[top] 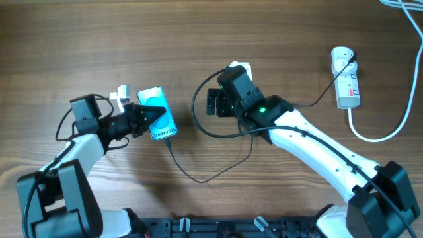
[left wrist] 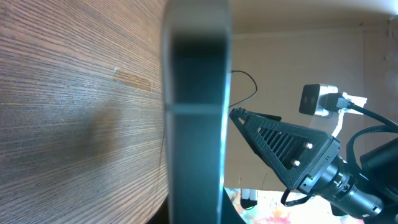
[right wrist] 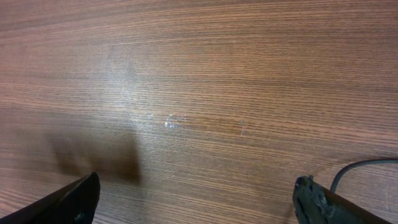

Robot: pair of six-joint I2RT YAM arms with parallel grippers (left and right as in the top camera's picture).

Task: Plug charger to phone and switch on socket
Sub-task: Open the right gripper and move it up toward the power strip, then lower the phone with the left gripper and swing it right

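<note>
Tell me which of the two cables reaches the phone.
The thin black charger, which loops across to the near end of the phone. The thicker white cable only runs from the socket off the picture's top right.

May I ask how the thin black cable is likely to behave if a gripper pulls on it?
The black cable looks floppy: it lies in loose loops, so it would probably sag rather than hold shape. Its end seems to meet the phone, so a tug might pull the phone against my left gripper's hold.
</note>
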